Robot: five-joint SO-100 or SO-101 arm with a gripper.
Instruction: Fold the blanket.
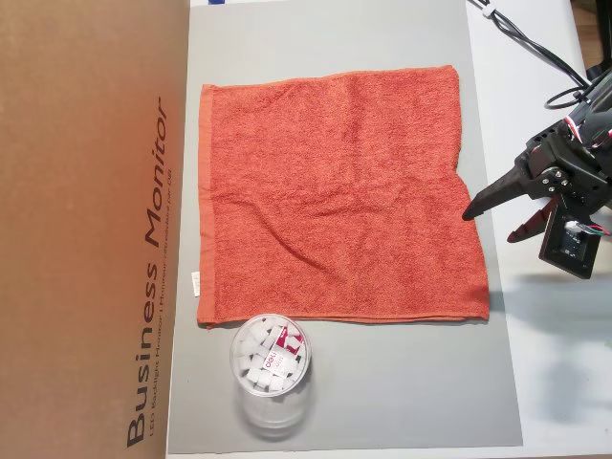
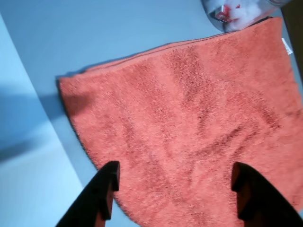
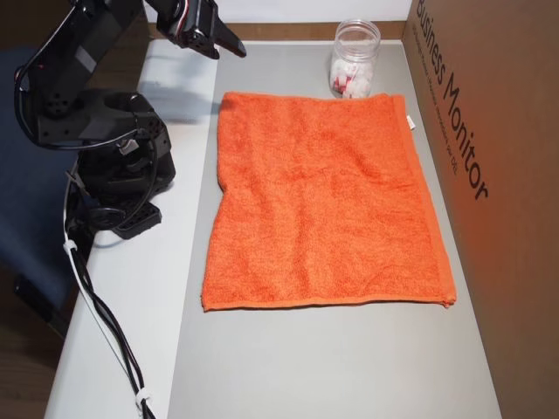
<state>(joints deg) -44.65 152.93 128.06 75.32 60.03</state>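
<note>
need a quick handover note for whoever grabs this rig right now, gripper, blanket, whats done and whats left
Gripper: open, empty, hovering at the blanket's edge on the right of an overhead view, about midway along it; the wrist view shows both fingers spread over the cloth.
Orange-red terry-cloth blanket: lying flat and folded once on the grey mat, small white tag on the edge beside the brown cardboard box.
Clear plastic jar: on the mat against one blanket edge, not on the cloth.
Done: one fold.
Left: grasp the edge or corner, carry it across to the opposite side, release, likely repeat.
</note>
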